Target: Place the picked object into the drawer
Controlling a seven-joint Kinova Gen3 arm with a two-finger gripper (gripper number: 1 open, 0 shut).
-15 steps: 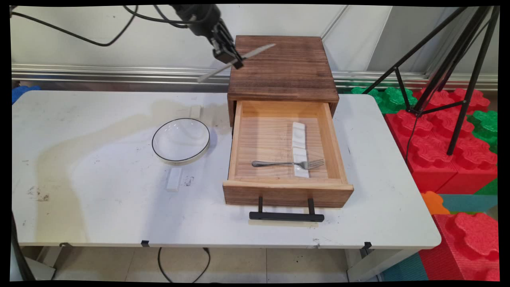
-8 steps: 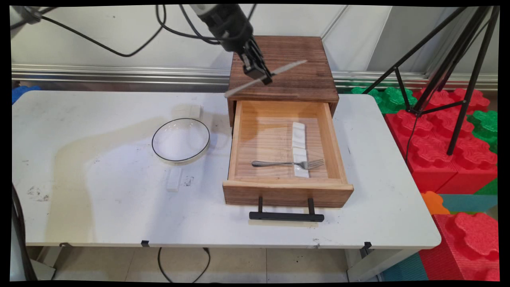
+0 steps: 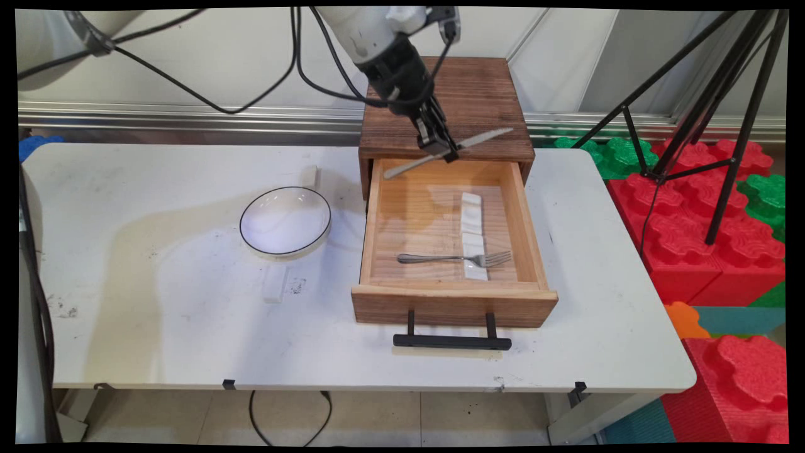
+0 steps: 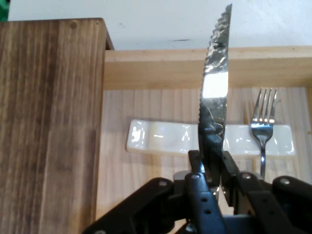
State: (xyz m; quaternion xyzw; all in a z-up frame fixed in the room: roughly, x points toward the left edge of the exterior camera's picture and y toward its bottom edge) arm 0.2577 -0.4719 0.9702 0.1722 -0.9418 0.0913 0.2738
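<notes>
One fork (image 3: 454,258) lies nearest, tines propped on the front of two white cutlery rests (image 3: 473,234) in the open wooden drawer (image 3: 531,220) (the rests keep utensil heads off the wood). Above the drawer's back edge, the gripper (image 3: 440,145) is clamped on one serrated knife (image 3: 448,152), held crosswise and clear of the cabinet (image 3: 449,110) behind.

White tabletop (image 3: 157,327) has a wooden drawer box (image 3: 448,113) at the back, a glass-looking bowl (image 3: 285,221) left of it, and two small white blocks (image 3: 275,283) by the bowl.
</notes>
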